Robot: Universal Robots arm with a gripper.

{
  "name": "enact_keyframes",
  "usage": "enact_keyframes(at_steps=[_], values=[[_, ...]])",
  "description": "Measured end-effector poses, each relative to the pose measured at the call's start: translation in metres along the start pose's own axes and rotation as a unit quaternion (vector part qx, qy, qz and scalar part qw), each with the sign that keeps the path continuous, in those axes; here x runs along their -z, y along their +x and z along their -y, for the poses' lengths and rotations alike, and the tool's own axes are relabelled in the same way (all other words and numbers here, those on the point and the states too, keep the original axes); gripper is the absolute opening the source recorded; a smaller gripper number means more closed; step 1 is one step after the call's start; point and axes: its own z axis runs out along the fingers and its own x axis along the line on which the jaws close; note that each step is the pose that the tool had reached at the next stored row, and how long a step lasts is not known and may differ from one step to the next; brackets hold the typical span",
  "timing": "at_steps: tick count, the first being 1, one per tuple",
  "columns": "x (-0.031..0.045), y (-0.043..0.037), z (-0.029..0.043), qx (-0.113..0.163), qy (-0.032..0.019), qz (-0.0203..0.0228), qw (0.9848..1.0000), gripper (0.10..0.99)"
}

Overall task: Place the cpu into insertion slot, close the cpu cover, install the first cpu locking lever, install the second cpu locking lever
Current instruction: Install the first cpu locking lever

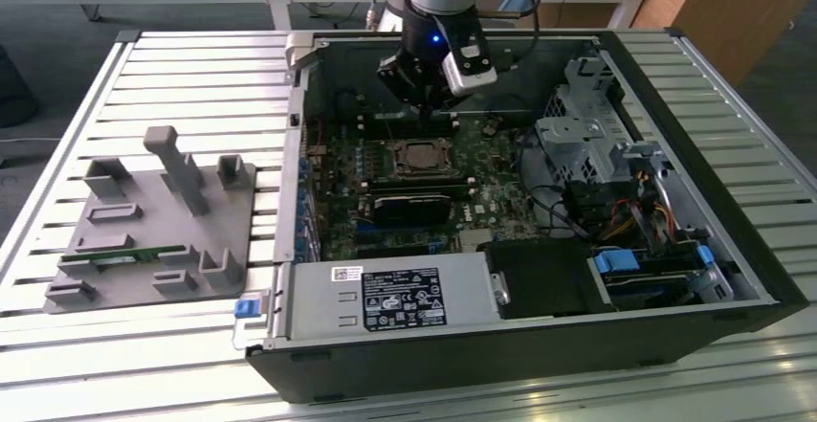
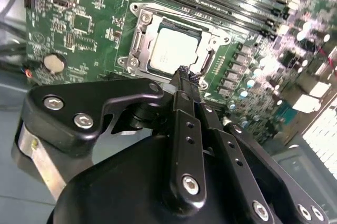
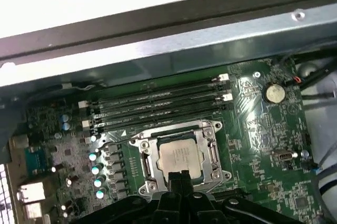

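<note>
Overhead, the arm reaches into an open computer case (image 1: 511,365). The pincer (image 2: 185,74) has its fingers pressed together, its tip just beside the cover (image 2: 138,44). The silver cpu (image 2: 174,50) lies flat in the slot (image 1: 419,158) on the green board (image 2: 79,23), with the cover lying flat around it.

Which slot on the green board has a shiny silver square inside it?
The square insertion slot with silvery metal edging: the cpu lies in it. The long narrow black slots beside it hold no square.
</note>
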Motion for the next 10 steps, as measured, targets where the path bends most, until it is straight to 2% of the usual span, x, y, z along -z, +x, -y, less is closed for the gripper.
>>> enact_keyframes(at_steps=[5, 6, 9, 10], values=[[-0.0017, 0.0000, 0.0001, 0.042, -0.0015, -0.0014, 0.9991, 0.106], [-0.0022, 0.0004, 0.0002, 0.044, -0.0055, -0.0022, 0.9990, 0.106], [-0.0032, 0.0025, 0.0006, 0.048, -0.0228, -0.0046, 0.9986, 0.106], [-0.0035, 0.0049, 0.0011, 0.048, -0.0242, -0.0041, 0.9985, 0.106]])
